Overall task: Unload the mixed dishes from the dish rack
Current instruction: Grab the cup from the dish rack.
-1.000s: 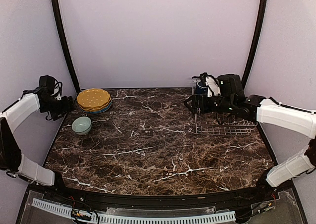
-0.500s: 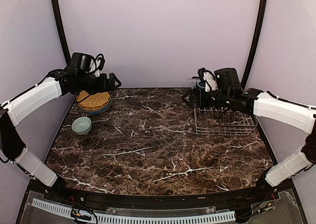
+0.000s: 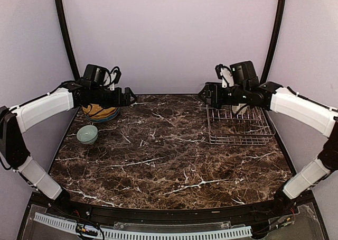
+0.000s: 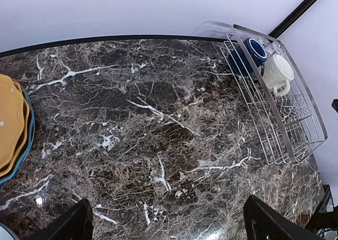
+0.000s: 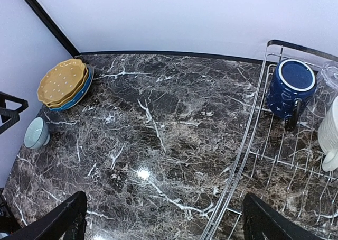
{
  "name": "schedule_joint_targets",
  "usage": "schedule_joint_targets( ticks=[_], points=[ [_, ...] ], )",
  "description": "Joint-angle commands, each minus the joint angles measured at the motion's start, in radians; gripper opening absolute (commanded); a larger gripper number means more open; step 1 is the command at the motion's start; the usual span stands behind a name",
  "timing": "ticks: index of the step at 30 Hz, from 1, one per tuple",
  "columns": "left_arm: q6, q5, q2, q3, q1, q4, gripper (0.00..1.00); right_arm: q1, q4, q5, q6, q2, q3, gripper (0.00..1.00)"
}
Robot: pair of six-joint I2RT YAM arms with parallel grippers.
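Observation:
The dish rack (image 3: 235,141) stands at the back right of the marble table. In the wrist views it (image 4: 262,94) (image 5: 248,129) holds a dark navy mug (image 4: 248,54) (image 5: 289,86), a cream mug (image 4: 277,73) (image 5: 331,137) and a clear glass tumbler (image 5: 330,75). At the back left, yellow plates (image 5: 59,81) lie stacked on a blue plate (image 5: 80,93), with a pale greenish bowl (image 3: 87,134) (image 5: 37,132) in front. My left gripper (image 3: 128,98) (image 4: 169,227) hovers open and empty just right of the plates. My right gripper (image 3: 205,94) (image 5: 161,219) hovers open and empty at the rack's left edge.
A black frame post (image 3: 66,39) rises behind the plates and another (image 3: 272,39) behind the rack. Lilac walls close in the back and both sides. The left arm partly covers the plate stack (image 3: 101,113) in the top view.
My left arm swung up from the far left and across over the plates, its jaws widening. My right arm lifted off the rack's back corner and its gripper moved slightly toward the back.

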Motion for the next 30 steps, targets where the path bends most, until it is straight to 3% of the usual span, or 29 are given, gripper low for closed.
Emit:
schedule_joint_targets(
  ticks=[1, 11, 19, 30],
  points=[
    [0.032, 0.034, -0.083, -0.011, 0.0, 0.029, 0.99, -0.033, -0.007, 0.015, 0.01, 0.03, 0.04, 0.99],
    [0.008, -0.037, -0.143, -0.122, 0.012, 0.185, 0.99, -0.144, -0.043, 0.015, 0.048, 0.065, 0.035, 0.99],
    [-0.045, 0.241, -0.085, -0.117, 0.114, 0.237, 0.99, -0.292, -0.105, -0.024, 0.0, 0.142, 0.069, 0.99],
    [-0.063, 0.293, -0.022, -0.107, 0.118, 0.235, 0.98, -0.418, -0.196, 0.077, 0.113, 0.365, 0.2, 0.99]
  ],
)
